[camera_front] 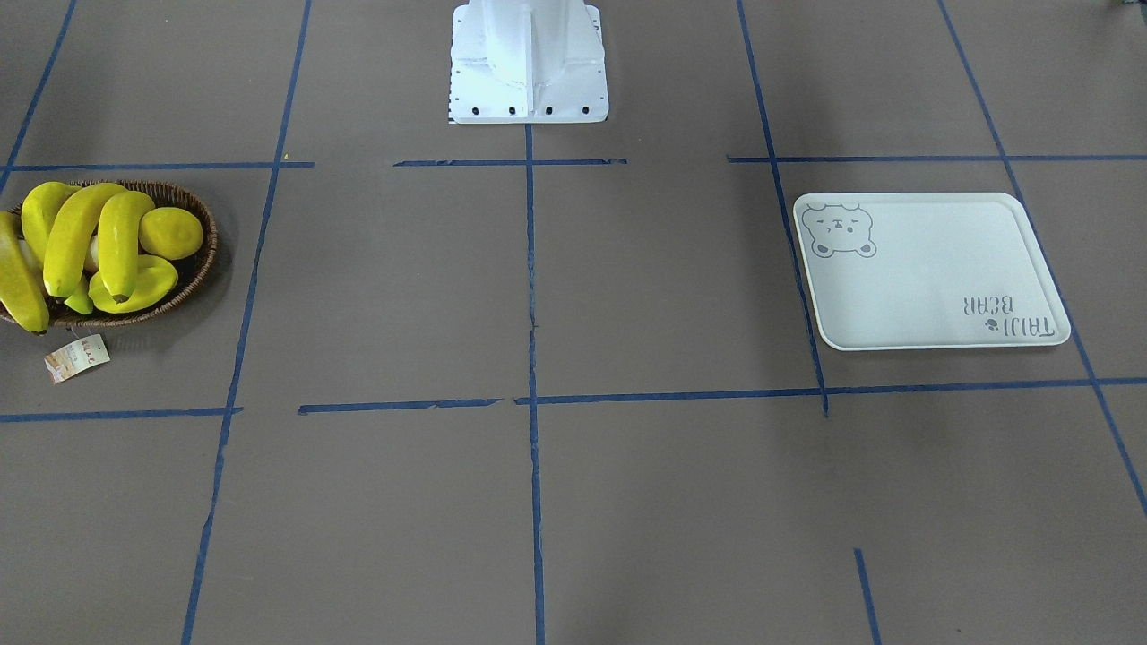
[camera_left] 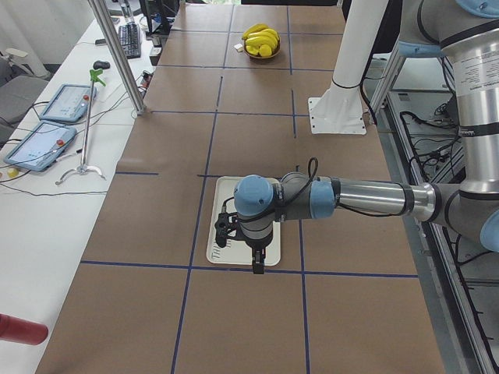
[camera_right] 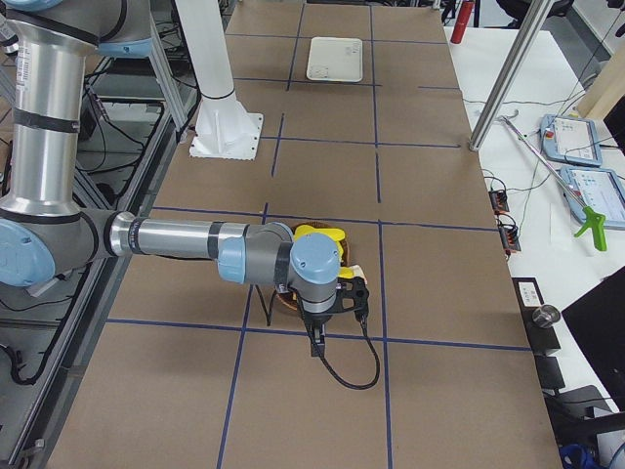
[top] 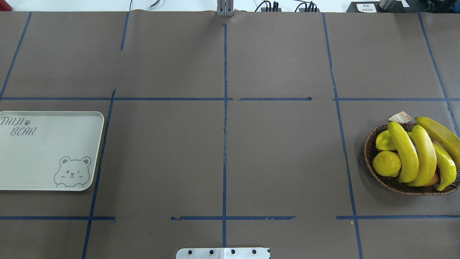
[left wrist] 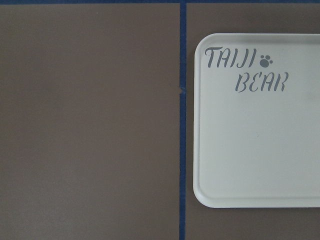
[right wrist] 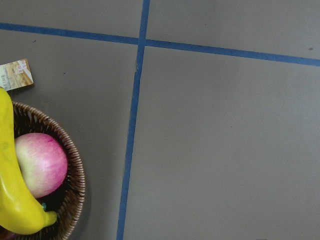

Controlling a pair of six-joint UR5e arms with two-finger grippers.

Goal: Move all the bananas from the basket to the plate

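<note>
Task not begun: you see all four bananas (top: 417, 154) piled in the basket (top: 395, 185) at the overhead view's right edge, while the plate (top: 43, 151) at its left edge is bare. All four transfers remain. The left gripper (camera_left: 258, 263) hangs over the plate and the right gripper (camera_right: 316, 344) by the basket; you cannot tell how wide either stands

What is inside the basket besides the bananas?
A round yellow lemon sits beside the bananas in the basket; another yellow fruit shows beside it, and a pink-white fruit lies partly under a banana. Anything deeper is covered.
</note>
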